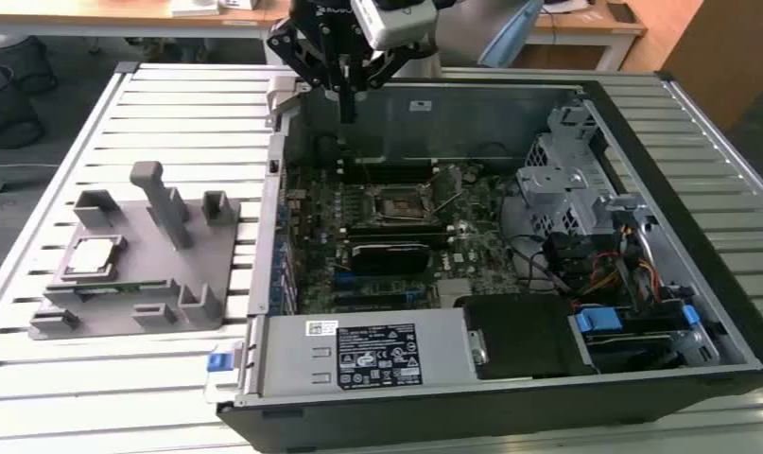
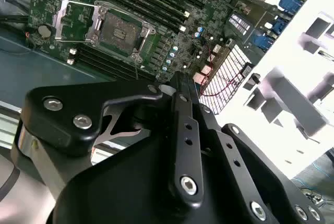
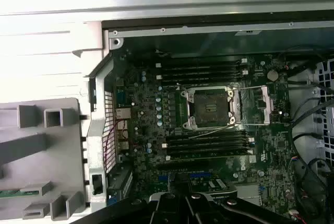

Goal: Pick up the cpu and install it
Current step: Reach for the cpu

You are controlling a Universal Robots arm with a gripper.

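Exterior view | gripper (image 1: 347, 120) over the computer case's (image 1: 482, 416) 12 o'clock wall, fingers (image 1: 347, 99) clenched on nothing | cpu (image 1: 94, 255) flat on grey holder (image 1: 166, 284), on desk (image 1: 104, 397) at case's 9 o'clock, well apart from gripper | judged light, stiff, fragile underneath: take it by opposite edges | socket (image 1: 394, 203) bare
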